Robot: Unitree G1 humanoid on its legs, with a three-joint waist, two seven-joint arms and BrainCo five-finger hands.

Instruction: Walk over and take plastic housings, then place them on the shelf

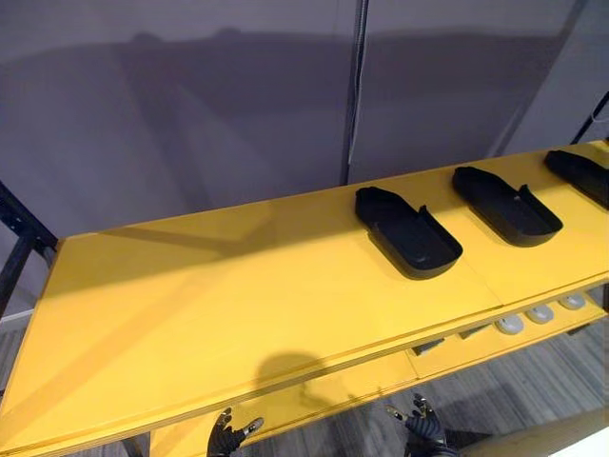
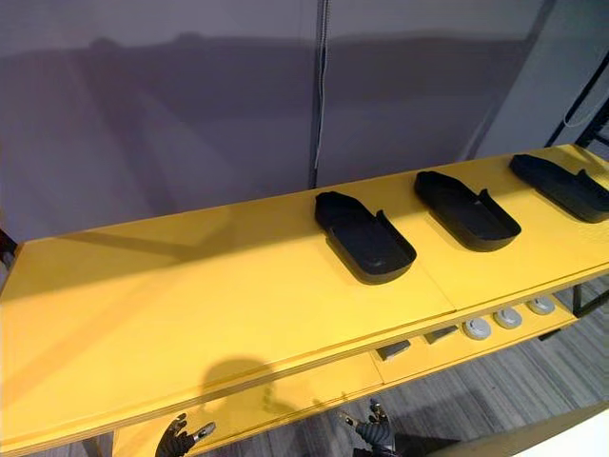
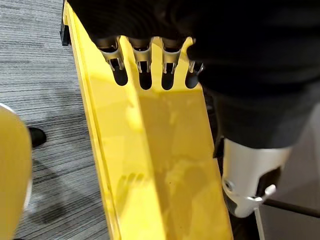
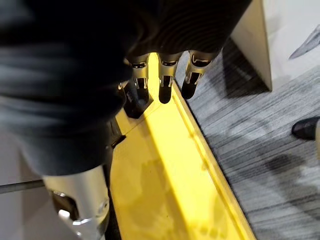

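Three black plastic housings lie well apart in a row along the right half of the yellow shelf [image 1: 190, 305]: one near the middle [image 1: 407, 231], the next [image 1: 505, 205], and the last at the edge [image 1: 580, 174]. The left robot hand [image 1: 228, 438] and right robot hand [image 1: 423, 427] hang low by its front, fingers straight, released, empty.

Three black plastic housings lie open side up in a slanting row on the right part of the yellow shelf [image 1: 238, 286]: the left housing [image 1: 407, 233], the middle housing [image 1: 506, 206] and the right housing [image 2: 561, 188]. They are spaced apart, and each is a shallow tray with its rounded end toward the front edge.
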